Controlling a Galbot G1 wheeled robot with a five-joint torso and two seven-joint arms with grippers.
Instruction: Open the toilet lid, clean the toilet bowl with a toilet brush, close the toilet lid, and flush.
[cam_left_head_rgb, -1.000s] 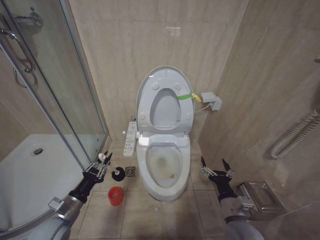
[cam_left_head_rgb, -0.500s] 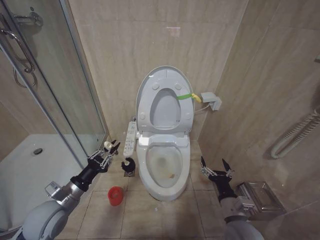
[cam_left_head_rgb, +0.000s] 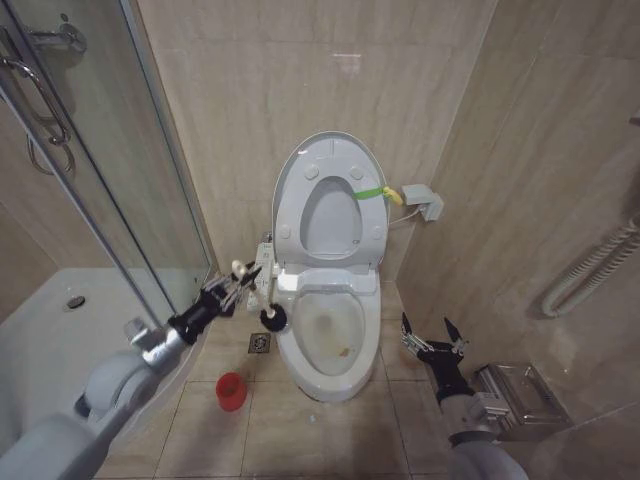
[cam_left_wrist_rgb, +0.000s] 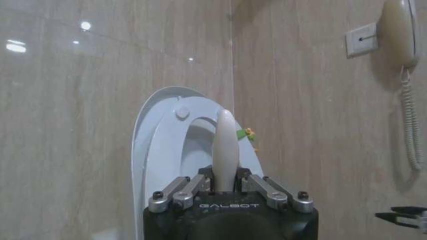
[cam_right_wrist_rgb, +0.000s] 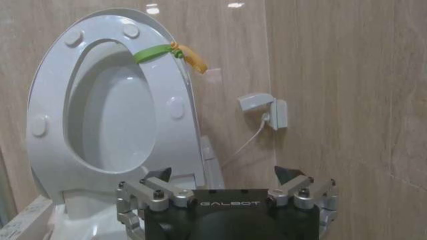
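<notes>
My left gripper (cam_left_head_rgb: 238, 282), grasping the toilet brush (cam_left_head_rgb: 272, 318), is now reaching the toilet bowl (cam_left_head_rgb: 325, 335) rim; my right gripper (cam_left_head_rgb: 432, 341) is waiting released

- The toilet lid (cam_left_head_rgb: 329, 205) is glossy white plastic, smooth, catching the room light along its rim.
- The toilet bowl (cam_left_head_rgb: 328, 340) looks like glazed white ceramic, shiny and slick.
- The toilet brush (cam_left_head_rgb: 268, 305) has a smooth, pale, plastic-looking handle and a dark, matt, bristly head.
- The left gripper (cam_left_head_rgb: 240, 283) shows silvery bare metal links on a matt black body.
- The right gripper (cam_left_head_rgb: 432, 342) is the same black and metal.
- The walls (cam_left_head_rgb: 240, 110) are polished beige tile, mirror-like with reflections.
- The floor (cam_left_head_rgb: 300, 430) is similar tile, duller.
- The shower screen (cam_left_head_rgb: 70, 200) is clear glass with shiny metal framing.
- The red cup (cam_left_head_rgb: 231, 391) looks like smooth plastic.
</notes>
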